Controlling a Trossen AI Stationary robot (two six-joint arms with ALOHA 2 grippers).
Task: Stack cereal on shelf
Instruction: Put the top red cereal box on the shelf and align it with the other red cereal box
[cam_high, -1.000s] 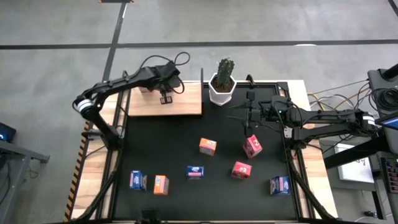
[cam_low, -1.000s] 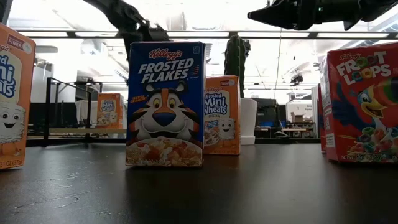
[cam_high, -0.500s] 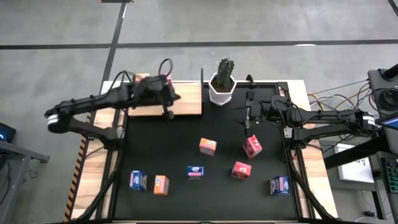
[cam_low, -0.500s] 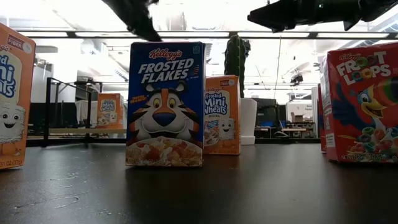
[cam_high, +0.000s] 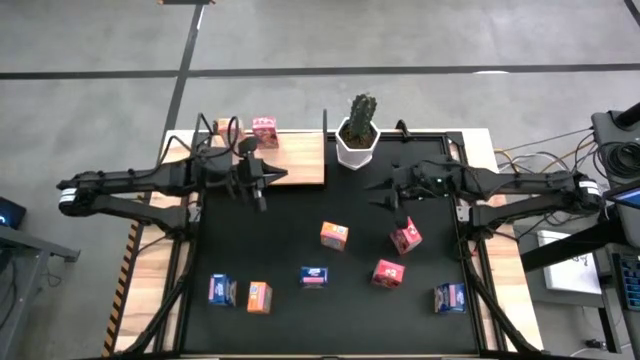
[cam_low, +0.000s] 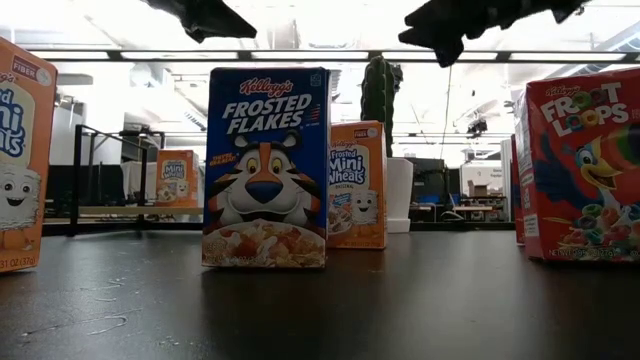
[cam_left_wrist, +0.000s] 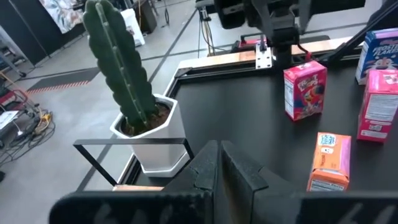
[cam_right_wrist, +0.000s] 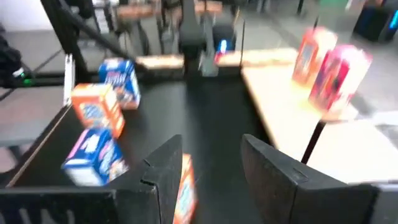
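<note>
A: Start with the biggest thing. What are you working on?

B: You have a black tabletop mat (cam_high: 330, 290) over a light-wood table, grey floor around it. In the low view the room behind shows bright ceiling lights and desks.

A: And the shelf?

B: The shelf (cam_high: 295, 165), a pale board with thin black posts, lies at the mat's far left corner. An orange box (cam_high: 222, 127) and a pink-red box (cam_high: 265, 131) stand on its far edge, near each other. Just beside its right end stands a cactus (cam_high: 361, 118) in a white pot (cam_high: 356, 148).

A: The arms?

B: Your left gripper (cam_high: 257, 187) hangs over the mat just in front of the shelf. The left wrist view shows its fingers (cam_left_wrist: 205, 168) pressed together, holding nothing. Your right gripper (cam_high: 392, 195) hovers over the mat right of centre, in front of the pot; the right wrist view shows its fingers (cam_right_wrist: 163, 165) spread apart, empty.

A: The rest of the cereal?

B: Seven boxes stand on the mat. An orange one (cam_high: 334, 236) is at centre, and two pink-red ones (cam_high: 406, 236) (cam_high: 388, 273) are to its right. Blue ones stand at (cam_high: 314, 276), (cam_high: 221, 290) and (cam_high: 450, 297), with an orange one (cam_high: 259, 297) just beside the left blue.

A: Any print?

B: You can read "Kellogg's Frosted Flakes" (cam_low: 267, 165), "Frosted Mini Wheats" (cam_low: 357, 185) and "Froot Loops" (cam_low: 584, 165) in the low view.
</note>
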